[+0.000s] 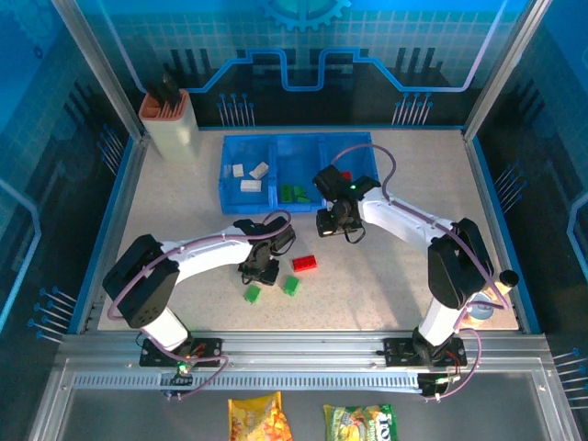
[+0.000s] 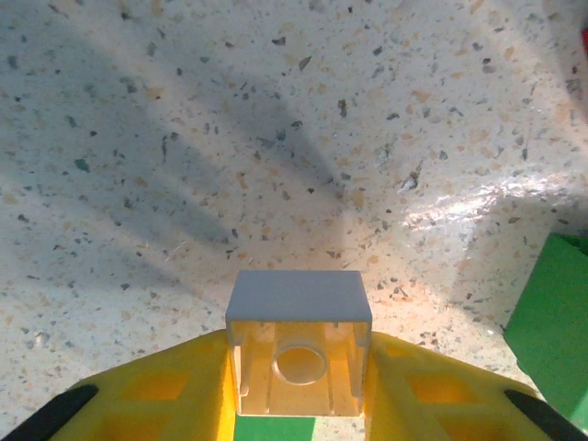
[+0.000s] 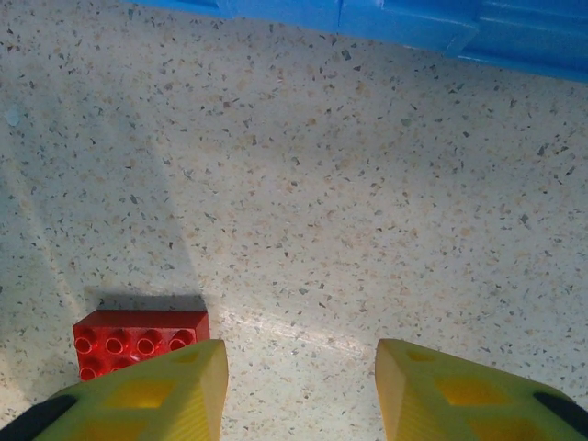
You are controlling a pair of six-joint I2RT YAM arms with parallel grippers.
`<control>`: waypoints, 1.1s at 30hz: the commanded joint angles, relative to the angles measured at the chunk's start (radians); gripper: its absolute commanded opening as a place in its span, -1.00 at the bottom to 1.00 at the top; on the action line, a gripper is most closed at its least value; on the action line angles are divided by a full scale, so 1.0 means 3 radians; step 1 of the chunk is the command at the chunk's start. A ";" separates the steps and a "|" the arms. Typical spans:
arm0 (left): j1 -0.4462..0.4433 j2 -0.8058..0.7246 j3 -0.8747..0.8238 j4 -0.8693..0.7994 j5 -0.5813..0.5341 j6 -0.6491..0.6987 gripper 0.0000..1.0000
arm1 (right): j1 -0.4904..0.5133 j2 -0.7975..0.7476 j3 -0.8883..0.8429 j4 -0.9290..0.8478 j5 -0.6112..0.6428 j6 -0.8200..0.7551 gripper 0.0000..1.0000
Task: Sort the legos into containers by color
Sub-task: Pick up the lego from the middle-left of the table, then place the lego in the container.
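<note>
Three bins [image 1: 299, 158] hold white [image 1: 250, 185], green [image 1: 294, 193], perhaps red bricks [image 1: 346, 175]; left jaws grip cream brick [image 2: 299, 354], right jaws open.

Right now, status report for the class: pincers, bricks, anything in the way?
Left pincer shut on cream brick. Right pincer open, near red brick. Two green bricks loose on table. Nothing blocking tray.

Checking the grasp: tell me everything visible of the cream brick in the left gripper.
The cream brick is a small, smooth plastic Lego, seen from its hollow underside: thin walls around one round tube. It sits squarely between the left gripper's yellow fingers, which press both its sides, above the speckled table. Whether it touches the table cannot be told.
</note>
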 commanded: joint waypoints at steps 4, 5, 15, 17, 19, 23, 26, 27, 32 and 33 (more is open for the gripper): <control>0.0134 -0.0194 0.0198 -0.0163 -0.0019 0.0044 -0.28 | 0.0024 0.0060 0.0159 -0.0161 0.0147 -0.0019 -0.06; 0.0171 -0.0208 0.0228 -0.0163 0.0003 0.0060 -0.28 | 0.0019 0.0056 0.0161 -0.0166 0.0159 -0.0025 -0.06; 0.0636 -0.0324 0.0499 -0.0173 0.0185 0.0287 -0.29 | -0.0039 -0.0055 0.0126 -0.0256 0.0242 -0.0069 -0.06; 0.0750 -0.0314 0.0591 -0.0197 0.0205 0.0361 -0.28 | -0.0054 -0.0087 0.0097 -0.0263 0.0259 -0.0070 -0.05; 0.0839 -0.0279 0.0709 -0.0231 0.0190 0.0433 -0.28 | -0.0069 -0.0113 0.0075 -0.0279 0.0258 -0.0072 -0.05; 0.1006 -0.0183 0.0973 -0.0288 0.0131 0.0580 -0.29 | -0.0097 -0.0144 0.0049 -0.0312 0.0282 -0.0096 -0.05; 0.1132 -0.0077 0.1162 -0.0276 0.0115 0.0649 -0.29 | -0.0118 -0.0162 0.0049 -0.0325 0.0286 -0.0098 -0.05; 0.1165 -0.0035 0.1216 -0.0266 0.0115 0.0670 -0.29 | -0.0120 -0.0167 0.0046 -0.0325 0.0279 -0.0098 -0.05; 0.1322 0.0202 0.1498 -0.0220 0.0156 0.0727 -0.29 | -0.0131 -0.0196 0.0094 -0.0370 0.0286 -0.0103 -0.05; 0.1350 0.0253 0.1549 -0.0208 0.0160 0.0734 -0.29 | -0.0131 -0.0210 0.0095 -0.0373 0.0296 -0.0107 -0.05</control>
